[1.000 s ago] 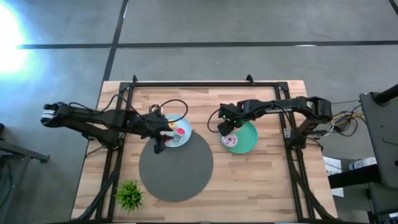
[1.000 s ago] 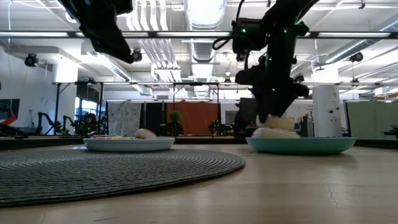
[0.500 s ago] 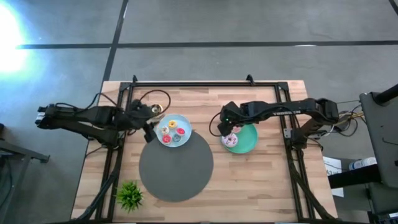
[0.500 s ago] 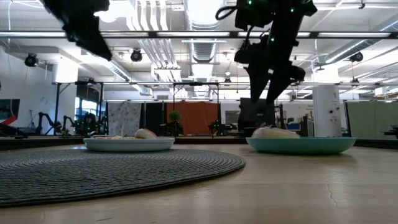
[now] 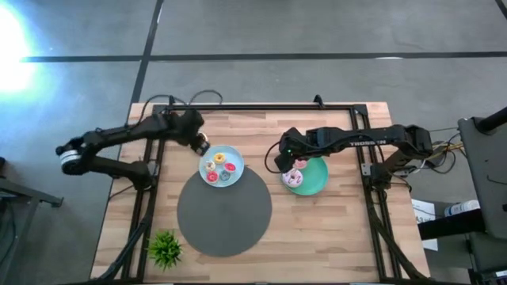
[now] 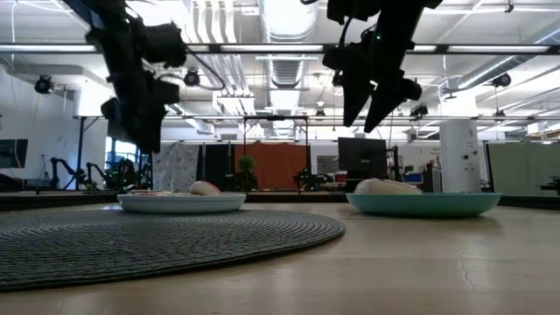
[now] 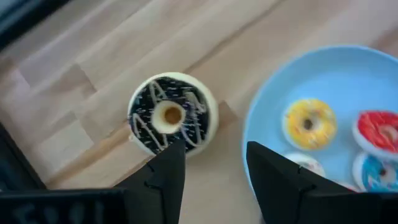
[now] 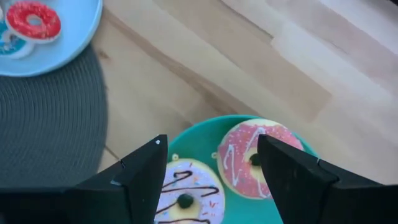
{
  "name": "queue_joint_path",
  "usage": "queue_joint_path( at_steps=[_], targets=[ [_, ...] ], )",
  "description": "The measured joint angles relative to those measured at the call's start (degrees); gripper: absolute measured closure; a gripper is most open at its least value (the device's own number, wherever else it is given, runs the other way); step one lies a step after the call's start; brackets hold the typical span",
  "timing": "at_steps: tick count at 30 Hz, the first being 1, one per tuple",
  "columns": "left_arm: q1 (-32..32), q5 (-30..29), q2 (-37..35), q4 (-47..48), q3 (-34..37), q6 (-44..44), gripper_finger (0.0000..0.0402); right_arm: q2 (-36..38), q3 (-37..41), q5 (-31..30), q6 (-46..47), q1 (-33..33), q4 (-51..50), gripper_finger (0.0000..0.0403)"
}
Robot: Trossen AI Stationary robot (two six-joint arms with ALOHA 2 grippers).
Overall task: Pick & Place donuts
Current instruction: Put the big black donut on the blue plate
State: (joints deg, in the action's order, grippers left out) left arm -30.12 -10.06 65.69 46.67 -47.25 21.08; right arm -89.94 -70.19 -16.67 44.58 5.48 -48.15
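The left gripper (image 7: 211,177) hangs with its fingers apart and nothing between them, well above a dark-iced donut (image 7: 172,116) that lies flat on the bare wood. That donut sits just off the far-left rim of the light blue plate (image 7: 267,118), close to it but apparently not touching, and it lies straight ahead of the fingertips, slightly toward the finger farther from the plate. As a ring lying flat it has no long axis, so a straight drop onto it would likely do. On the plate itself lie several mini donuts, among them a yellow one (image 7: 308,123) and a red one (image 7: 377,132).

The right gripper (image 8: 214,171) is spread wide and empty, raised above the green plate (image 8: 205,155), which stands to the right of the light blue plate. Two larger donuts rest on it: one pink-iced (image 8: 258,157), one pale with dark drizzle (image 8: 185,191).

The left arm is clearly nearer the loose donut; the right arm is well away from it.
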Motion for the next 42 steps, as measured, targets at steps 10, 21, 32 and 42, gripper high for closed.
queue_joint_path(
  at_steps=[10,21,32,42],
  targets=[
    [-11.1,15.1,10.7,0.6,-1.8,-4.2,0.0257,0.6,-0.8,0.0,1.3,-0.6,-1.7,0.0162],
    [-10.5,8.9,15.3,-6.7,-2.1,-3.0,0.0257,0.6,-0.7,-1.5,0.8,-1.5,-4.0,0.0162],
    [-10.4,5.8,24.0,-7.9,-2.2,-3.5,0.0257,0.6,-0.7,-1.5,0.7,-1.5,-4.1,0.0162],
    [-10.3,1.5,24.1,-12.7,-2.3,-5.9,0.0364,2.7,-0.6,-3.9,1.7,-3.1,-3.9,0.0178]
  ],
)
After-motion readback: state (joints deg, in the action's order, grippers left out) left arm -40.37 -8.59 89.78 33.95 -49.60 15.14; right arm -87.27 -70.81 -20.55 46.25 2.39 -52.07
